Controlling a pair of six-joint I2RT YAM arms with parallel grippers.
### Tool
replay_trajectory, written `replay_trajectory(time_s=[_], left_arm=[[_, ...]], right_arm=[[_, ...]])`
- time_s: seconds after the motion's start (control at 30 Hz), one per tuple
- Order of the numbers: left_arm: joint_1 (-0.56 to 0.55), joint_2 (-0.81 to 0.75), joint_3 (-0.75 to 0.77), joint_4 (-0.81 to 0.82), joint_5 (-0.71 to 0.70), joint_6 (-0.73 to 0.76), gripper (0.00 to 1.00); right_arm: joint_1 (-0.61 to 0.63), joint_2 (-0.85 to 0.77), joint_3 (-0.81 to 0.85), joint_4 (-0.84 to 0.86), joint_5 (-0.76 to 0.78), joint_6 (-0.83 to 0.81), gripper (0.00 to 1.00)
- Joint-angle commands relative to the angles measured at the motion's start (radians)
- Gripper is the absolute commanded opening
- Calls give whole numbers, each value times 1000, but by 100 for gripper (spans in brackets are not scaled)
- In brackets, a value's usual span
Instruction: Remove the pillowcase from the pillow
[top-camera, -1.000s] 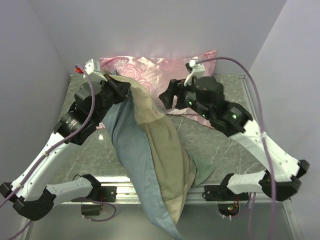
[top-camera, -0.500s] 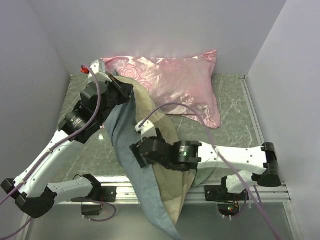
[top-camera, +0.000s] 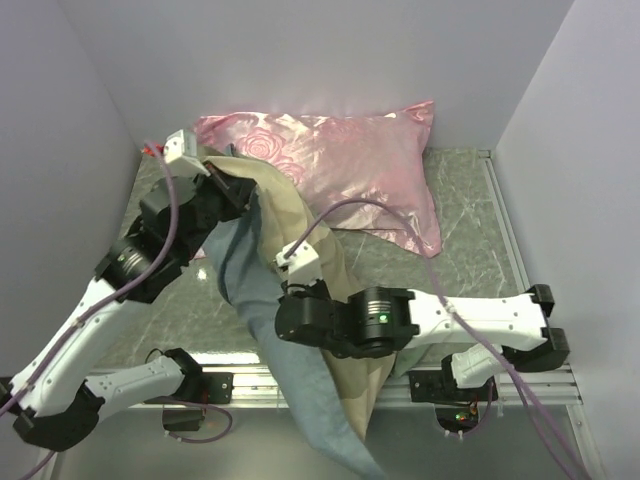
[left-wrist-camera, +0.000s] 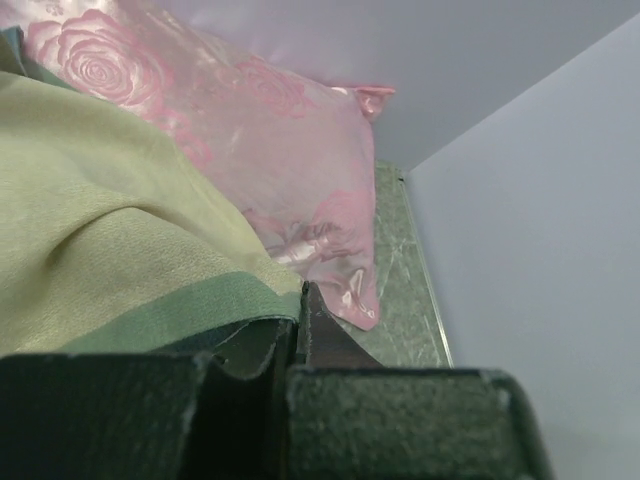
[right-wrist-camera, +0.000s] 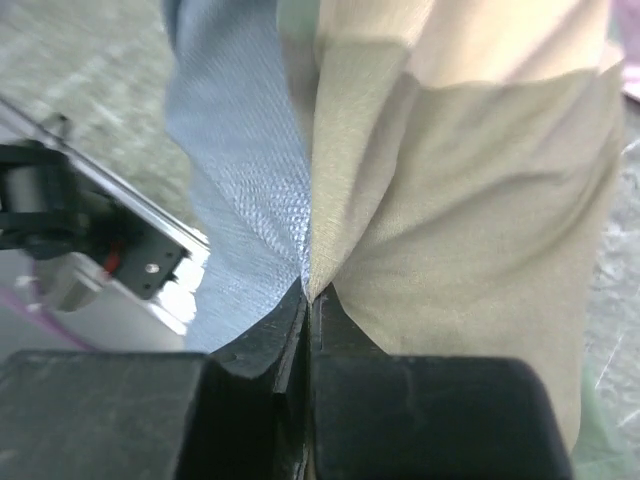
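Right wrist view: right gripper (right-wrist-camera: 309, 305), wide one second before, pinched pillowcase (right-wrist-camera: 470, 200) fold at its tips; left gripper (left-wrist-camera: 298, 325) stayed clamped on top edge. Peeling pull looked ready.

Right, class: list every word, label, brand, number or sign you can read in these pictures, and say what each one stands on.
None: no readable text in any view.
The pillowcase shows only plain and checked fabric, the pink pillow only a rose pattern, and the table only marbling.
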Motion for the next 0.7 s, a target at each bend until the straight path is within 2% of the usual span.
replay_trajectory(time_s=[0.0,0.13,0.23,0.37,0.4,0.43,0.47,0.5,0.53,0.67], left_arm=[[-18,-101,-14,-43,32,32,1],[-26,-199,-60,-125,100,-3,1],[-26,-250,-74,-165,130,-28,1],[-26,-261,-62,-181,152,-34,0],[-26,-252,-54,-178,152,-33,1],[-26,-247,-51,-176,157,-29,1],[-26,-239,-51,-163,161,-29,1],[-26,-226,-55,-152,166,-29,0],[-26,-215,-60,-143,169,-29,1],[-26,-158,-111,-103,119,-28,6]], right_arm=[[10,-151,82,33,43,-34,0],[10,-231,89,81,25,-104,4],[-54,-268,109,55,57,-118,4],[-333,-412,26,195,-165,-202,2],[-479,-426,9,208,-216,-206,3],[-546,-429,9,214,-291,-212,4],[-606,-419,15,214,-331,-215,5],[-722,-402,39,210,-366,-216,5],[-764,-361,49,211,-452,-218,5],[-939,-229,14,265,-581,-203,5]])
